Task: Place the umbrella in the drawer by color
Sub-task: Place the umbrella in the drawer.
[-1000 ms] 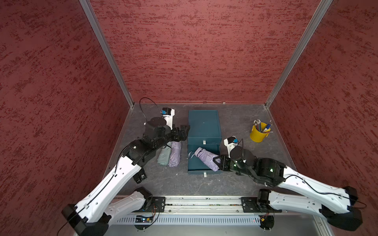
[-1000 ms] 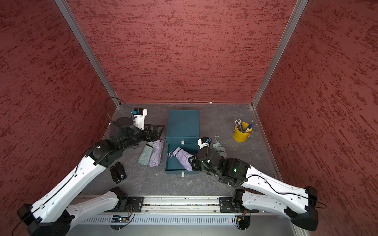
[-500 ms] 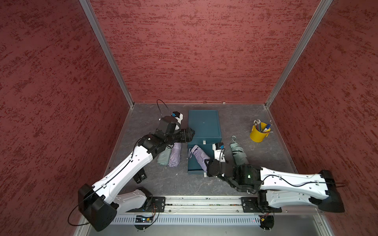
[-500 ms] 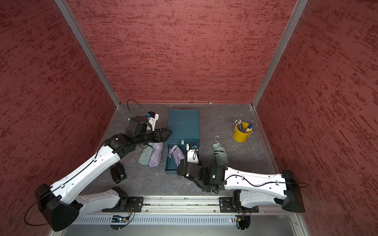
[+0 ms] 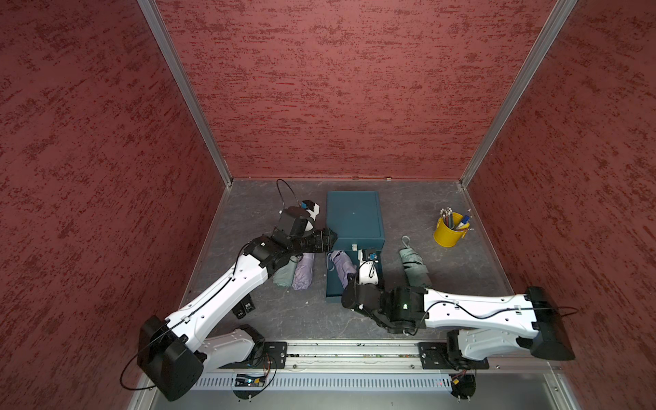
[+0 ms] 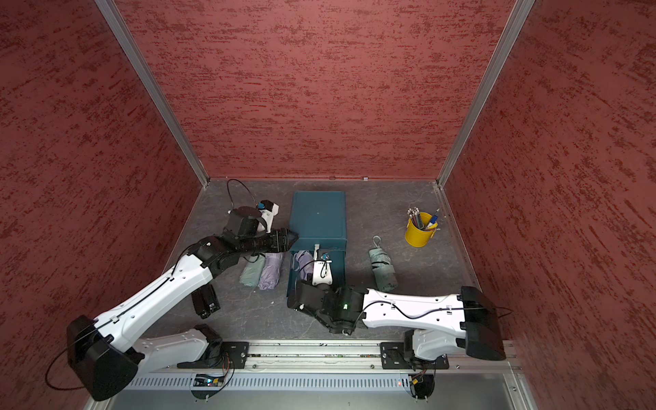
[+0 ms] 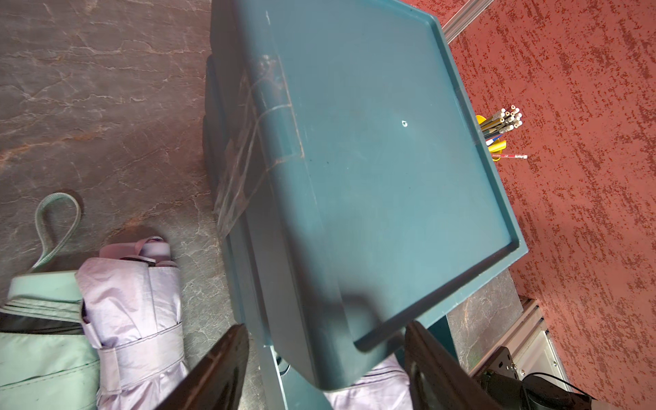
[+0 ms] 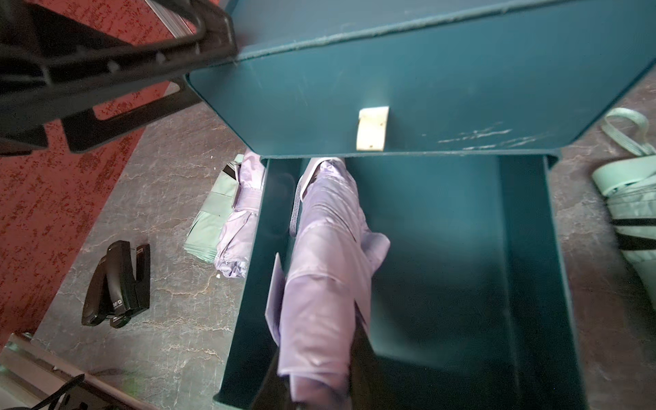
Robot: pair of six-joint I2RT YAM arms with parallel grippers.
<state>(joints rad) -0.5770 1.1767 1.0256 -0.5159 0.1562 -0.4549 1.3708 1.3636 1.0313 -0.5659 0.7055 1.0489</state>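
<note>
Now, right gripper (image 8: 312, 390): clamps lilac umbrella (image 8: 326, 266); I'd lay it flat in drawer (image 8: 525, 248) ahead
Left gripper (image 7: 324, 330): agape astride cabinet (image 7: 355, 142)

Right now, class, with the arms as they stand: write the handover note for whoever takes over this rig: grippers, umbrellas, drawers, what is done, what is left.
Left gripper: open, astride the front corner of the cabinet, holding nothing.
Right gripper: shut on the near end of a lilac umbrella lying inside the open bottom drawer.
On the table: second lilac umbrella and a green umbrella side by side on the left arm's side of the cabinet; other green umbrella on the right arm's side.
Done: one lilac umbrella in the drawer.
Left: release it, sort the other three by color; upper drawer is shut.
</note>
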